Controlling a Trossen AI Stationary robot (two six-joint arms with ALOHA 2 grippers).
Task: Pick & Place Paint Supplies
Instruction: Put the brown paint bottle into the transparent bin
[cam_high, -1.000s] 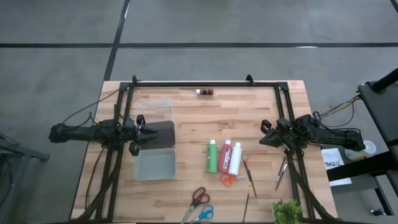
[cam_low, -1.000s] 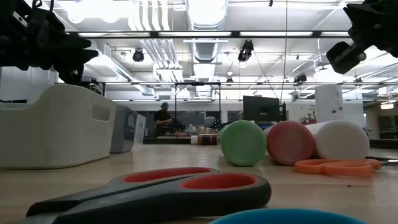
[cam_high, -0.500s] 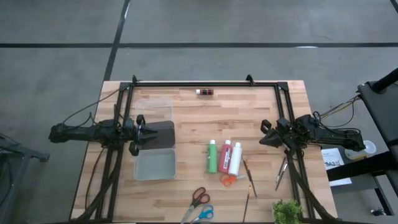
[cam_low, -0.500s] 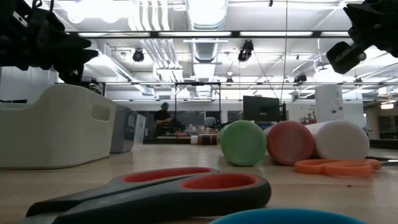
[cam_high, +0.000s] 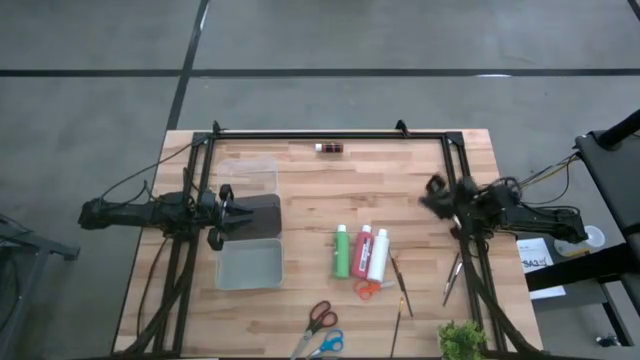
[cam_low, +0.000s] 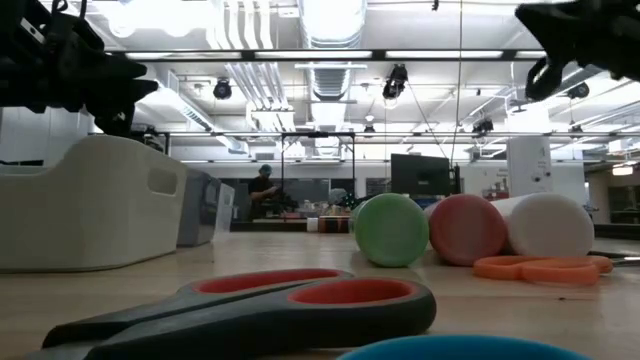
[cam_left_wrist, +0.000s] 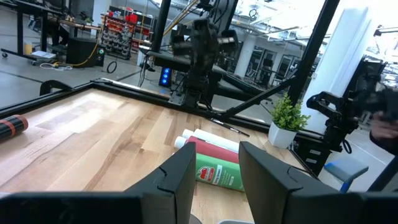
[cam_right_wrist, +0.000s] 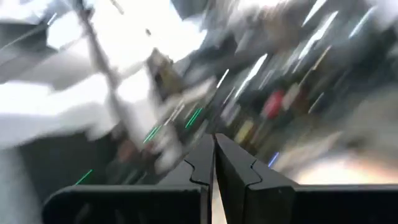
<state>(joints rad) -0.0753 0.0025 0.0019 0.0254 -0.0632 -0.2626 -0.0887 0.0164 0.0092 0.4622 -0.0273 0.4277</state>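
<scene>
Three paint bottles lie side by side on the wooden worktop (cam_high: 420, 160), right of centre, caps pointing to the far edge: green bottle (cam_high: 342, 251), red bottle (cam_high: 362, 249), white bottle (cam_high: 378, 255), each touching the next. In the low view their round bottoms face the camera in the same order: green (cam_low: 391, 230), red (cam_low: 467, 229), white (cam_low: 546, 225). Orange-handled scissors (cam_high: 367, 290) lie just at the bottles' near end. Thin brown-handled brushes lie to the right: one (cam_high: 401, 280) just beside the white bottle, another (cam_high: 396, 326) nearer the front edge, a third (cam_high: 452, 277) just inside the right frame rail.

Right gripper (cam_high: 434, 196): arm stretched low from the right side, wrist raised and turned toward the far edge, well apart from the bottles. Jaws closed, fingers pressed together in the wrist view, holding nothing. Scene past them is smeared; nothing legible.

Left gripper (cam_high: 226, 212): arm stretched low from the left, hovering above a dark tray or lid (cam_high: 260, 215), pointed toward the bottles. Jaws apart, a clear gap between the fingers (cam_left_wrist: 180, 177), nothing between them.

Other items: clear lidless bin (cam_high: 249, 172) on the far side of the dark tray, opaque white bin (cam_high: 250, 265) on the near side. Red-handled scissors (cam_high: 320, 317) and blue-handled scissors (cam_high: 326, 345) at the front edge. Small potted plant (cam_high: 461, 341) at the front right corner. Small dark-and-red item (cam_high: 330, 148) by the far rail; cannot identify.
</scene>
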